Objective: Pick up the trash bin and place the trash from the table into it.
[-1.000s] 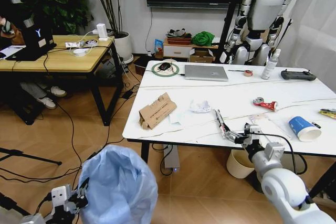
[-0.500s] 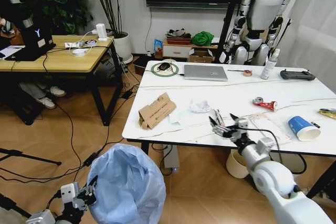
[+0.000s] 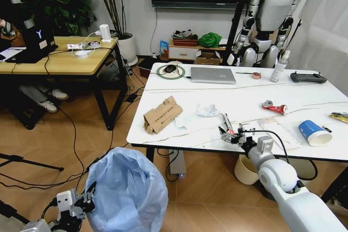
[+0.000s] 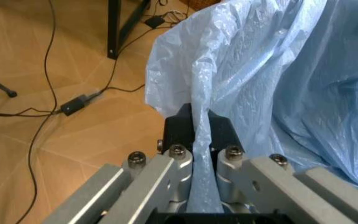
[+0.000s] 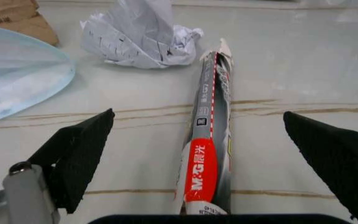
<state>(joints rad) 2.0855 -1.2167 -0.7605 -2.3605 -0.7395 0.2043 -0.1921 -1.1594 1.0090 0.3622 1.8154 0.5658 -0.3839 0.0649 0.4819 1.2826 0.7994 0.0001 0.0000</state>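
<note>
From the head camera, the trash bin (image 3: 128,191) stands on the floor off the counter's (image 3: 244,101) near-left corner, with the left hand (image 3: 81,208) at its side. The left wrist camera shows that hand (image 4: 199,135) clenched on the bin's blue bag. In the right wrist camera, the right hand (image 5: 210,163) is spread wide around a long pen packet (image 5: 209,158) lying on the counter beside crumpled paper (image 5: 143,35).

White marble-look table (image 3: 244,104) with cardboard (image 3: 161,115), crumpled paper (image 3: 206,111), laptop (image 3: 213,75).
</note>
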